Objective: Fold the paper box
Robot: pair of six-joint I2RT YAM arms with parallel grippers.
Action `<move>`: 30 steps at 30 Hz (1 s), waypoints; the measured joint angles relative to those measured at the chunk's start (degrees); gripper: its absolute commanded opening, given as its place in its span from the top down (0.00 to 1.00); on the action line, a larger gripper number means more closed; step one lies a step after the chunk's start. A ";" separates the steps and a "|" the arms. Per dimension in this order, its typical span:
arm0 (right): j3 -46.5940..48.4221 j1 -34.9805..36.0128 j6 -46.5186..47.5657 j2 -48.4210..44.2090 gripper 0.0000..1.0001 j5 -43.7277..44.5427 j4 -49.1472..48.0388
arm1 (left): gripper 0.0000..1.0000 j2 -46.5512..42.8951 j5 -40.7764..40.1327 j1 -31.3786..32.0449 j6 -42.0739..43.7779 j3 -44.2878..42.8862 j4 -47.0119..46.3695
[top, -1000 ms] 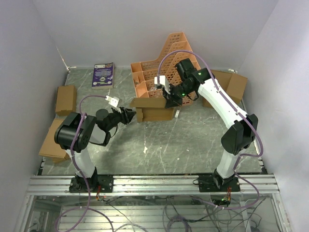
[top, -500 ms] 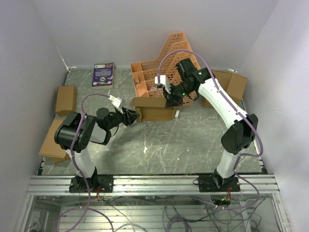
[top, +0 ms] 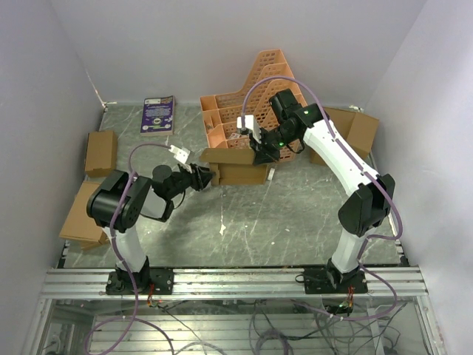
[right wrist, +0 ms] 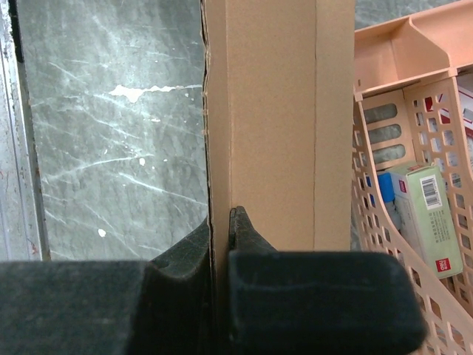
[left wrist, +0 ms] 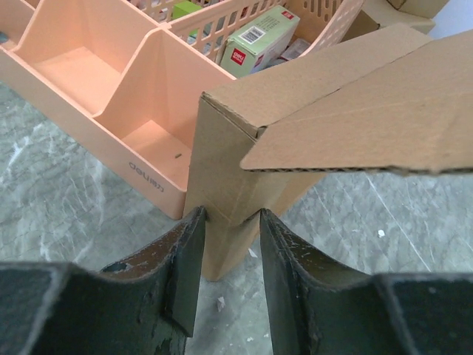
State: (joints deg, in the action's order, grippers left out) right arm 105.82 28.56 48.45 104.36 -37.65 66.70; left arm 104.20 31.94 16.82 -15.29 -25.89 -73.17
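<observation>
**Half-formed brown cardboard paper box [top: 235,168] stands on the grey marbled table [top: 295,214], just beside the orange plastic lattice rack [top: 251,96].**
The right gripper [right wrist: 220,222] pinches one wall edge tight. The left gripper [left wrist: 229,222], jaws half parted, straddles the box's corner and should close squarely on the crease. The rack holds a green carton [left wrist: 262,33]. The box's inside is hidden.

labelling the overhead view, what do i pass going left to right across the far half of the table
small cardboard box → purple booklet → paper box → open-flapped cardboard box
</observation>
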 measured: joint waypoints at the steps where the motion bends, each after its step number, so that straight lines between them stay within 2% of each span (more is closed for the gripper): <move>1: 0.02 0.00 -0.07 0.04 1.00 -0.02 0.04 | 0.54 0.04 -1.38 0.70 0.13 0.02 -0.22; 16: 0.04 -0.09 -0.66 0.37 1.00 -0.33 0.61 | 0.54 0.74 -24.79 9.64 3.39 2.84 -6.38; 30: 0.04 -0.22 -0.66 0.37 1.00 -0.52 0.87 | 0.56 0.81 -34.97 12.52 4.57 2.80 -7.43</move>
State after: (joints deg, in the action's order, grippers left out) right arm 105.86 28.34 47.79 104.73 -38.17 67.57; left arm 105.01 -3.03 29.34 -10.72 -23.09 -80.60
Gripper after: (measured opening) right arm 0.013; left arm 0.441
